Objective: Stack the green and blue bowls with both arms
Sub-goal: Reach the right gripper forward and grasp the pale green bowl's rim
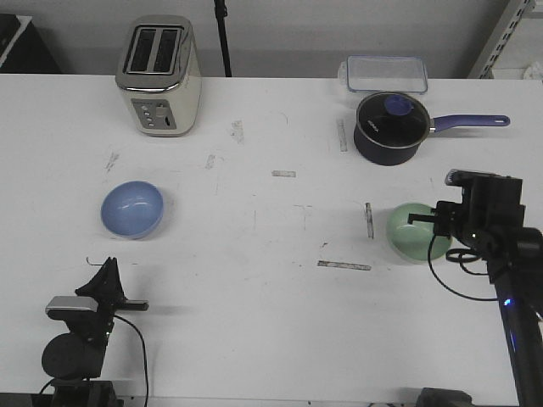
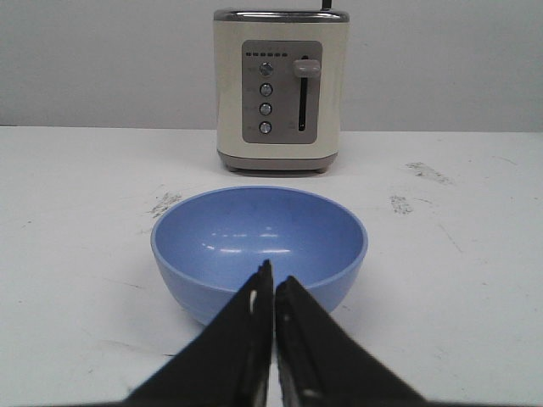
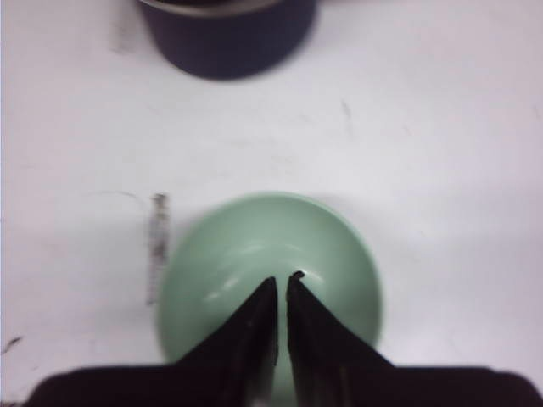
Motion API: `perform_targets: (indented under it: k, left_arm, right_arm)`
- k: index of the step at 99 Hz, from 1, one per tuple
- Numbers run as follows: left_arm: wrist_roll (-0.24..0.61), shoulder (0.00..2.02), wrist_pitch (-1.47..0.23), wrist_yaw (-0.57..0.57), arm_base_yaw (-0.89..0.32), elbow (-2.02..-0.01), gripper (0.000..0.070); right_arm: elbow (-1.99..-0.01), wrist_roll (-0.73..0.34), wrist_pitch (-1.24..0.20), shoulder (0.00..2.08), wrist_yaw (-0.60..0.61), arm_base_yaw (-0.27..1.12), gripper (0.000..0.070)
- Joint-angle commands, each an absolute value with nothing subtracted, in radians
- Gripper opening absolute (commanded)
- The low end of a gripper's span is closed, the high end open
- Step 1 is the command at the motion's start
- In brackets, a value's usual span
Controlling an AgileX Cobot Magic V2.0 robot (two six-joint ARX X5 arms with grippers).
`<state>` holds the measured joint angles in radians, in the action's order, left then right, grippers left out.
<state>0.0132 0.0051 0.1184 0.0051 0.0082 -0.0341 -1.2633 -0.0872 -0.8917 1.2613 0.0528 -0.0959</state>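
Observation:
The light blue bowl (image 1: 132, 209) sits upright on the white table at the left. In the left wrist view the blue bowl (image 2: 259, 236) lies just beyond my left gripper (image 2: 273, 275), whose jaws are shut and empty. In the front view the left gripper (image 1: 108, 266) is low at the near left, short of the bowl. The pale green bowl (image 1: 414, 232) sits at the right. My right gripper (image 1: 419, 220) hovers over it. In the right wrist view the right gripper (image 3: 282, 280) is over the inside of the green bowl (image 3: 254, 254), with the jaws almost together and holding nothing.
A cream toaster (image 1: 159, 75) stands at the back left, behind the blue bowl, and also shows in the left wrist view (image 2: 280, 89). A dark navy saucepan (image 1: 390, 127) with a purple handle and a clear plastic box (image 1: 383, 73) stand at the back right.

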Motion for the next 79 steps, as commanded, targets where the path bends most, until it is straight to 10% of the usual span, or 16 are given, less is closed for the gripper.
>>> perform_targets:
  k: [1,23,45,79]
  left_arm:
    - [0.011,0.003,0.132,0.007,0.008,-0.012,0.0001]
    - [0.011,0.003,0.132,0.007,0.008,-0.012,0.0001]
    - [0.011,0.003,0.132,0.007,0.008,-0.012,0.0001]
    - [0.011,0.003,0.132,0.007,0.008,-0.012,0.0001]
  right_arm:
    - [-1.317,-0.154,-0.931,1.314,0.055,-0.124,0.0014]
    - [-1.36,-0.167,-1.026,1.412,0.112,-0.224,0.0043]
    - [-1.359,-0.137,-1.048,1.444,0.168,-0.287,0.048]
    - [-1.301,-0.097,-0.981,1.449,0.217,-0.321,0.0486]
